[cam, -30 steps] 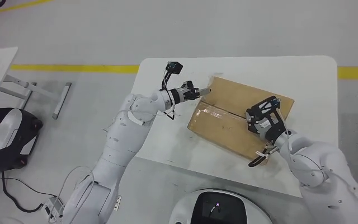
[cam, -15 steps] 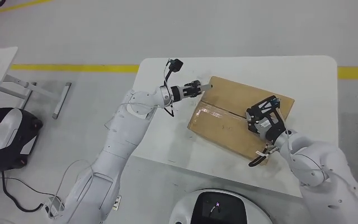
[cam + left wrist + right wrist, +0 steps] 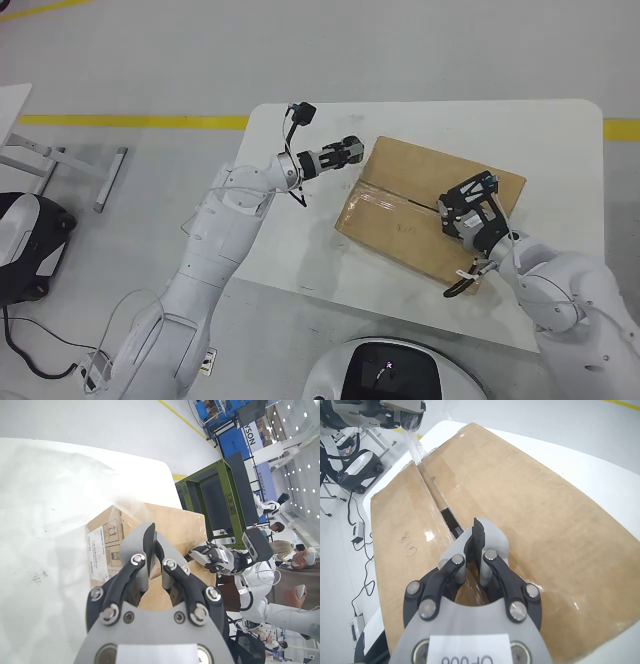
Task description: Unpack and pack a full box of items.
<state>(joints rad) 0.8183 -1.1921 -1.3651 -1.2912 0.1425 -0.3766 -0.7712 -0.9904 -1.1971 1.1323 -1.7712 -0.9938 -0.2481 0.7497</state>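
Observation:
A brown cardboard box (image 3: 420, 190) lies closed and askew on the white table (image 3: 300, 250). My left gripper (image 3: 356, 150) hovers just off the box's far-left corner, shut on a strip of clear tape (image 3: 416, 450) that runs down to the end of the centre seam (image 3: 450, 520). The left wrist view shows that tape (image 3: 125, 500) stretching away from the left gripper (image 3: 152, 540) over the box (image 3: 175, 517). My right gripper (image 3: 476, 536) is shut, its tips resting on the box top (image 3: 532, 505) at the seam, where a dark gap shows between the flaps. From above, the right gripper (image 3: 462, 205) sits near the box's right end.
The table has bare room left of the box and behind it. Off the table, a black device (image 3: 25, 245) stands on the floor at left beside a grey stand (image 3: 60, 160). A green cart (image 3: 225, 500) stands beyond the table's right edge.
My left gripper has drawn back from the box corner, up and to the left, pulling the clear tape out from the seam. The right gripper stays on the box top.

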